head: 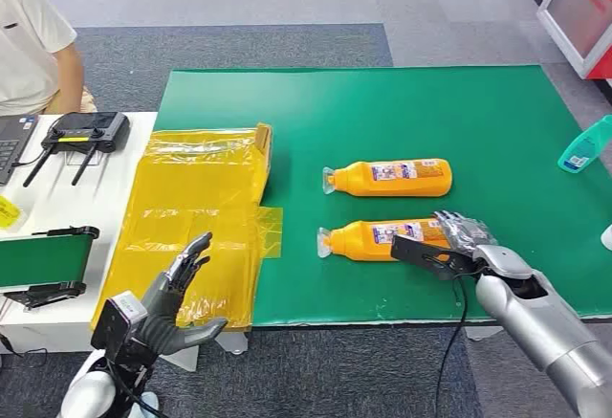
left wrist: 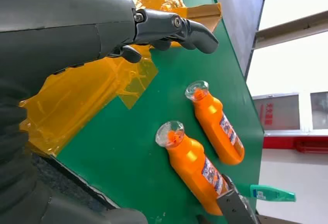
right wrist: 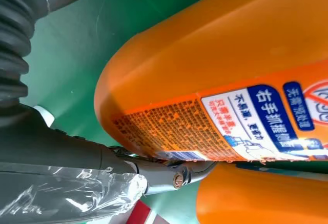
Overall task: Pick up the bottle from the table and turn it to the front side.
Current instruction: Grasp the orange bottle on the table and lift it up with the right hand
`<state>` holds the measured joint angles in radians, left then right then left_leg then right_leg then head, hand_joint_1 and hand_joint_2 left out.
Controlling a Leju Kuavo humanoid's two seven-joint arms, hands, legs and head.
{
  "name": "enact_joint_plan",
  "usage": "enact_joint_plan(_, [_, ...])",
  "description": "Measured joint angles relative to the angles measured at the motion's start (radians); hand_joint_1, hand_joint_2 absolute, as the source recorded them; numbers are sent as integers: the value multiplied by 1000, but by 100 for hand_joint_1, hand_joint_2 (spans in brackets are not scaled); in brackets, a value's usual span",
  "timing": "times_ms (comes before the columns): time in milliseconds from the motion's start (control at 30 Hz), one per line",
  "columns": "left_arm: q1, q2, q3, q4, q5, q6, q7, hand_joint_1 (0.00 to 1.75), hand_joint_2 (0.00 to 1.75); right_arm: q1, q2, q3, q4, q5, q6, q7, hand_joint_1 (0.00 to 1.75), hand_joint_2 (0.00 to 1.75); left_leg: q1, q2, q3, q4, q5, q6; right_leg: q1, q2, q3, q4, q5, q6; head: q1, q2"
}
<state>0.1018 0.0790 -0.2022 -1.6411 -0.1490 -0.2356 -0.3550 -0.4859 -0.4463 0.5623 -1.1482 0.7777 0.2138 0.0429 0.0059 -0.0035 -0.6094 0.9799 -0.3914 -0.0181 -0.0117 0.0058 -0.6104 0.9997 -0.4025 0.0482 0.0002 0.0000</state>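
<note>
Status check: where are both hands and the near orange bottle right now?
Right hand around near orange bottle, still flat on green mat. Left hand open over yellow sheet. Nothing obstructing.

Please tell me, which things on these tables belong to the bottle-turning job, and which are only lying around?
Belong to the job:
near orange bottle, lying on its side
right hand, at that bottle's base end
green mat

Lying about:
far orange bottle
teal bottle
yellow plastic sheet
black router
laptop
left hand, holding nothing

The right hand [head: 462, 241] hides the near bottle's [head: 375, 239] base, so its grip cannot be judged.
</note>
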Motion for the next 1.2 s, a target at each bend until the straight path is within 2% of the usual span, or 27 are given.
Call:
enact_joint_plan(300, [14,-2,-2,11,13,-5,0,0,175,-3,25,22,32,-19,-31,-4,0,175,0,0,0,0,0,0,0,0,0,0,0,0,0,0])
enact_joint_plan(467, [13,-2,-30,30,-55,23,6,0,175,-10,55,29,70,-21,-52,-5,0,175,0,0,1,0,0,0,0,0,0,0,0,0,0,0])
enact_joint_plan(500, [13,-2,-38,35,-60,24,6,0,175,-12,61,30,77,-21,-57,-6,11,175,0,0,1,0,0,0,0,0,0,0,0,0,0,0])
enact_joint_plan(567, [13,-2,-50,42,-64,26,6,0,175,-15,72,30,88,-21,-62,-7,85,175,0,0,2,0,0,0,0,0,1,0,0,0,0,0])
enact_joint_plan(600, [13,-2,-55,45,-66,28,6,0,175,-16,76,30,93,-21,-65,-8,127,175,0,0,2,0,0,0,0,0,1,0,0,0,0,0])
enact_joint_plan(633, [13,-1,-58,48,-68,29,6,0,175,-17,79,31,97,-20,-67,-8,160,175,0,0,2,0,0,0,0,0,1,0,0,0,0,0])
enact_joint_plan(700, [13,-1,-65,53,-69,34,6,0,175,-18,85,31,104,-19,-73,-9,174,175,0,0,2,0,0,0,0,0,1,0,0,0,0,0])
enact_joint_plan(1033, [13,0,-82,68,-51,47,5,0,175,-15,90,28,108,-38,-102,-34,175,175,0,0,3,0,1,0,0,0,2,0,1,0,0,0])
enact_joint_plan(1133, [14,-1,-83,68,-43,52,0,0,175,13,95,6,81,-125,-102,-83,175,175,0,0,3,0,1,0,0,0,2,0,1,0,0,0])
enact_joint_plan(1200, [14,0,-83,68,-31,58,-12,0,175,46,98,-25,44,-254,-66,-141,175,175,0,0,3,0,0,0,0,0,2,0,1,0,0,0])
